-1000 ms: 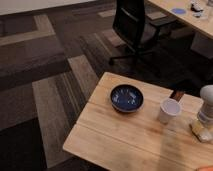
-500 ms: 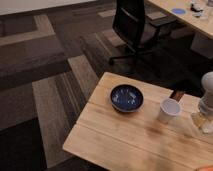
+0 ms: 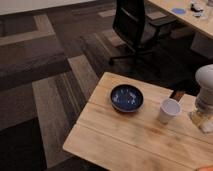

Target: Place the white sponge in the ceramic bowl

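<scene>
The ceramic bowl (image 3: 126, 97) is dark blue and glossy, and stands empty on the wooden table (image 3: 115, 142), left of centre. My gripper (image 3: 202, 116) hangs from the grey arm (image 3: 205, 82) at the table's right edge, well to the right of the bowl. The white sponge (image 3: 205, 123), a pale cream block, shows at the gripper's tip; how high it is over the tabletop I cannot tell, nor whether it is held.
A white cup (image 3: 169, 110) stands between the bowl and the gripper. A small dark object (image 3: 176, 94) sits at the table's far edge. A black office chair (image 3: 135, 25) stands on the carpet behind the table. Another desk (image 3: 192, 20) is at the top right.
The arm's grey segment has shifted slightly upward at the right edge. The bowl and the cup have not moved.
</scene>
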